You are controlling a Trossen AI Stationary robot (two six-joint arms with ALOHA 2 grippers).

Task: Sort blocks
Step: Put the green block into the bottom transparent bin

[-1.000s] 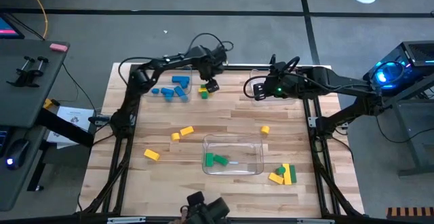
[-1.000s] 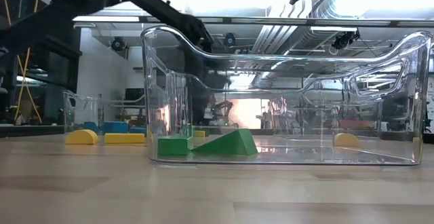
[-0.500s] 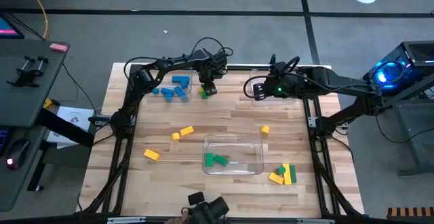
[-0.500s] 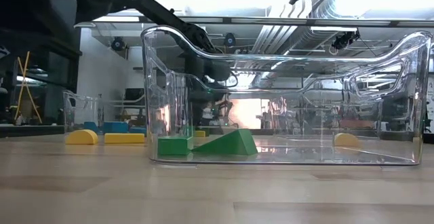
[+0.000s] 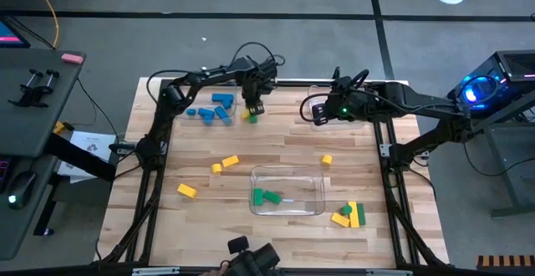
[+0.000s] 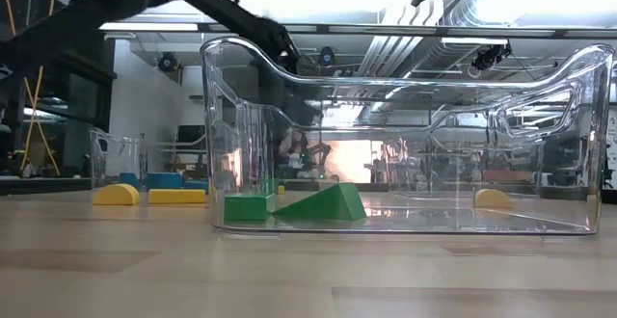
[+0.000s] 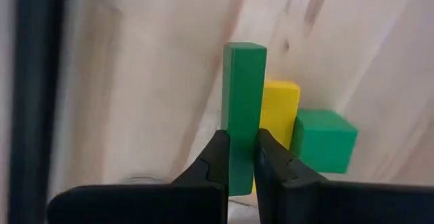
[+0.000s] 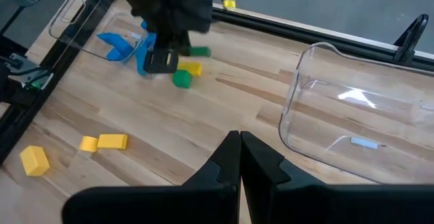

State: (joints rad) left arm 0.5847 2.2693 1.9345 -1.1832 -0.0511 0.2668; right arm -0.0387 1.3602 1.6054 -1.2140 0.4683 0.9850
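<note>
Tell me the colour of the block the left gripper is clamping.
Green; the block shows best in the left wrist view.

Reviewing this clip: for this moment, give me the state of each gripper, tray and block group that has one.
left gripper: shut on the green bar, which lies against a yellow block.
right gripper: shut, empty, by the empty far tray.
near tray: holds green blocks.
blue-block tray: holds blue blocks.
loose yellow blocks: unsorted on the table.
</note>
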